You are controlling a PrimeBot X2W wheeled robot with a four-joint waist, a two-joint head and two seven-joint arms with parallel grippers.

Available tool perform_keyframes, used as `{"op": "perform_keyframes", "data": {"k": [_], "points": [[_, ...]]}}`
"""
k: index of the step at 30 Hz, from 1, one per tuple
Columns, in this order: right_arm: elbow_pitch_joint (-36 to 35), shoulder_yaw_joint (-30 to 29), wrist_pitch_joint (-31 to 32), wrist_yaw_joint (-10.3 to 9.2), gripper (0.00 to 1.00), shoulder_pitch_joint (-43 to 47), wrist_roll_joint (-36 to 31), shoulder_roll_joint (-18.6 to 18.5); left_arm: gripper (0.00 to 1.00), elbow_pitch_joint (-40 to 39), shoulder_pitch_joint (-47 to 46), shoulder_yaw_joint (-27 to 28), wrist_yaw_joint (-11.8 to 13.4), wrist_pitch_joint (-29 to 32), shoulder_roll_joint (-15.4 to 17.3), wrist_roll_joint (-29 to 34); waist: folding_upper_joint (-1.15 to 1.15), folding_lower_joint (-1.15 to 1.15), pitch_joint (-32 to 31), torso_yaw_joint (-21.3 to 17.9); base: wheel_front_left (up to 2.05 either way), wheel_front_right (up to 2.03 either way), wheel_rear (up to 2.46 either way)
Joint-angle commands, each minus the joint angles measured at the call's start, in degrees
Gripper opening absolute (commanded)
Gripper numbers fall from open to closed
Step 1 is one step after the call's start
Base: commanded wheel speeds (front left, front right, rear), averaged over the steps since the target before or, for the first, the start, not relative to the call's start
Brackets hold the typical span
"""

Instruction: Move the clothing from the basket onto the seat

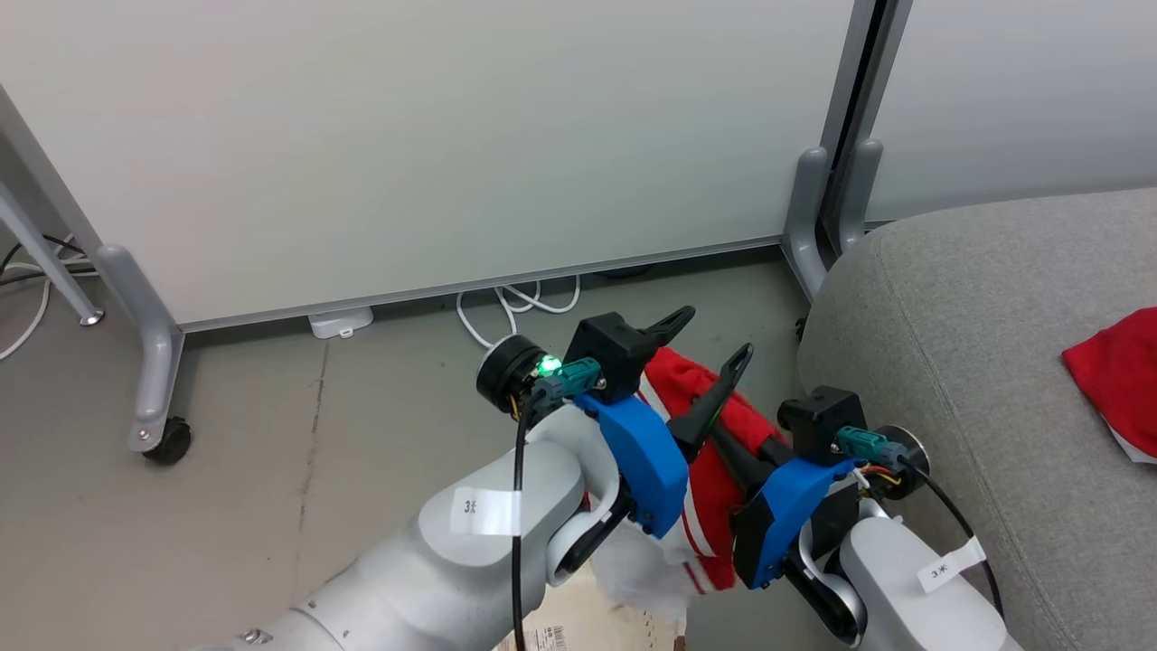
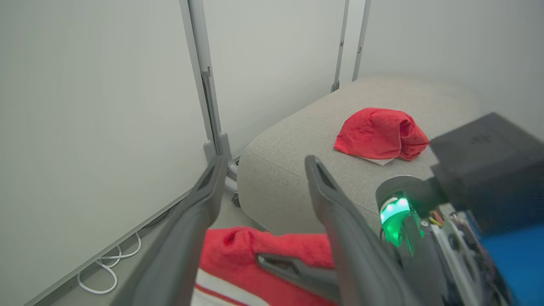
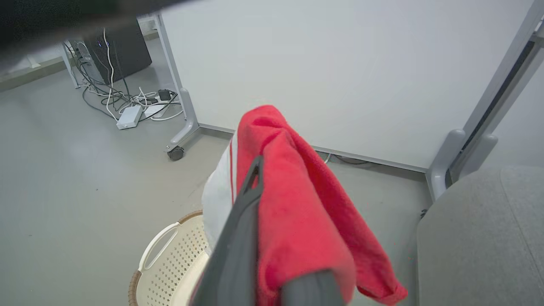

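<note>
Garment [image 3: 297, 204] red, white striped panel, hanging limp; right fingers [image 3: 238, 242] clamp it, left fingers [image 2: 340, 221] spread.

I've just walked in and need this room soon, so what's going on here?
Laundry is being moved from the basket to the grey seat. The right end effector is shut on a red-and-white striped garment, lifted out of the basket. The left end effector is open beside that garment. A plain red garment already lies on the seat.
</note>
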Motion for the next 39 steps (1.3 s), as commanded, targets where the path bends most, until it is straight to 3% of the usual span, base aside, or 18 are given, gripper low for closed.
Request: {"op": "perform_keyframes", "data": {"k": [1, 6, 13, 23, 39], "points": [[-0.2, -0.3, -0.4, 0.01, 0.00, -0.2, -0.3, -0.2, 1.00, 0.5, 1.7, 0.9, 0.2, -0.4, 0.0, 0.7, 0.00, 0.00, 0.1, 0.1, 0.00, 0.00, 0.00], [-0.6, -1.2, -0.4, 0.01, 0.00, 0.5, -0.6, -0.5, 1.00, -2.0, 6.3, 6.9, 0.2, -0.4, 1.5, 5.2, 0.00, 0.00, 0.4, 0.5, 0.00, 0.00, 0.00], [-1.0, -2.6, -0.2, 0.01, 0.00, 1.1, -1.3, -0.6, 1.00, -9.1, 16.1, 17.5, 0.7, -0.4, 5.1, 15.9, 0.00, 0.00, 0.8, 1.1, 0.00, 0.00, 0.00], [-1.7, -3.8, 0.0, 0.01, 0.00, 2.1, -1.9, -0.2, 1.00, -14.8, 26.6, 29.2, -1.2, -0.4, 7.0, 25.6, 0.00, 0.00, 0.9, 1.9, 0.00, 0.00, 0.00], [-2.5, -4.8, 0.3, 0.01, 0.00, 2.5, -2.1, -0.1, 1.00, -15.4, 32.9, 38.6, -4.1, -0.5, 5.0, 32.7, 0.00, 0.00, 1.3, 0.3, 0.00, 0.00, 0.00]]}}
